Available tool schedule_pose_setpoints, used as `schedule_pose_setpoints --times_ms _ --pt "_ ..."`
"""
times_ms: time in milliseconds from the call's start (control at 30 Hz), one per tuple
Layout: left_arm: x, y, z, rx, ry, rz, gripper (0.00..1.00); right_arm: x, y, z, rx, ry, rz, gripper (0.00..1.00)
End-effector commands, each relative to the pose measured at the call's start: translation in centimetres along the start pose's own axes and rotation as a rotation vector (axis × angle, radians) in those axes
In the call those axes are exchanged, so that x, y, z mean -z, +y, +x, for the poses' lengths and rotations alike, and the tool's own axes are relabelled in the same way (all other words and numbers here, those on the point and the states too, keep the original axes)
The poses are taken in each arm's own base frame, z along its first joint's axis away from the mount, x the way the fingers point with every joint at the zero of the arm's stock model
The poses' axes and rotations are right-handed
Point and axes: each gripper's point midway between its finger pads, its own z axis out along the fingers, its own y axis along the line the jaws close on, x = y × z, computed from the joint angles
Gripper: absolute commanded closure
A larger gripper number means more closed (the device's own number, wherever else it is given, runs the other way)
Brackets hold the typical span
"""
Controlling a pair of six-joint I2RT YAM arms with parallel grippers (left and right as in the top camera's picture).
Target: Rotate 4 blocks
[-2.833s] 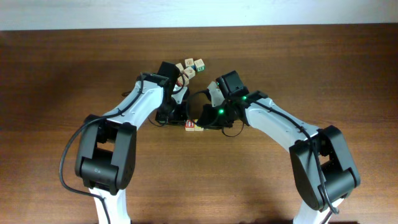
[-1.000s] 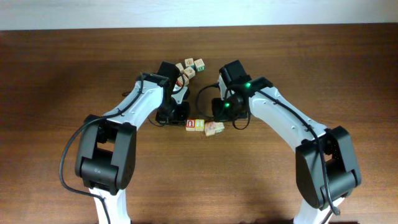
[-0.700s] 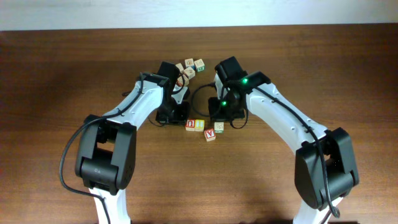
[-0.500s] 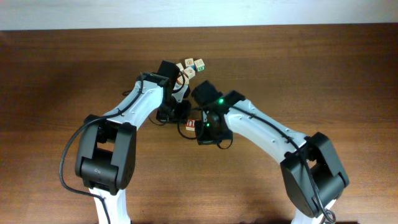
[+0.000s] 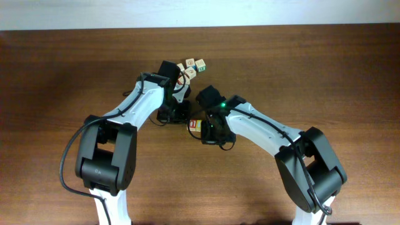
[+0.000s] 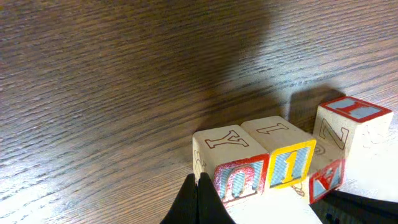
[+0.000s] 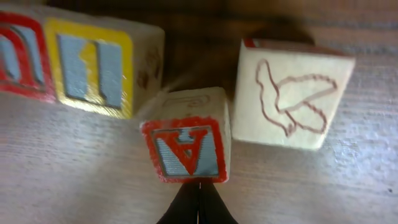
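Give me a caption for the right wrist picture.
Shut right gripper at a red-framed A block, with a yellow-framed block and an outline-drawing block just beyond.

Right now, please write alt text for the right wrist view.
A pale wooden cube with a red-framed letter A face sits just beyond the shut jaws on a brown wooden table. A cube with a bird outline lies right; a yellow-framed cube and a red-framed cube upper left.
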Motion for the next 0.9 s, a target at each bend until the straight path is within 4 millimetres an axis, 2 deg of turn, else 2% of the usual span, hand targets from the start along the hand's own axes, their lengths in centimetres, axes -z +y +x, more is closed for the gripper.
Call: schedule_pose_setpoints --times_ms 0,367,433,467,533,600,667,767,867 --pt "-0.6 0.3 0.4 0.016 0.021 0.007 1.0 -0.5 0.2 -0.9 0.004 -0.024 -0.023 0.96" --pt "-0.6 0.3 0.4 0.017 0.021 0.007 1.0 -0.2 1.3 -2.4 0.045 -0.089 -0.067 0.96" --pt "-0.6 0.3 0.5 0.017 0.023 0.007 1.0 2.3 2.2 -3.0 0.06 -0.123 -0.102 0.96" --pt "-0.6 0.3 0.5 0.017 0.022 0.007 1.0 3.8 2.0 -3.5 0.047 -0.141 -0.11 0.96" --pt "-0.6 0.3 0.5 0.017 0.022 0.007 1.0 5.0 -0.5 -4.2 -0.023 -0.132 -0.09 0.96" --pt "-0.6 0.3 0.5 0.017 0.022 0.007 1.0 4.8 -3.1 -4.5 -0.087 -0.108 -0.064 0.96" --pt "-0.6 0.3 0.5 0.017 0.022 0.007 1.0 4.4 -4.7 -4.5 -0.123 -0.099 -0.049 0.96" --pt "-0.6 0.3 0.5 0.017 0.022 0.007 1.0 3.6 -5.5 -4.0 -0.133 -0.084 -0.025 0.96" --pt "-0.6 0.3 0.5 0.017 0.022 0.006 1.0 1.8 -5.8 -3.7 -0.157 -0.063 -0.025 0.96"
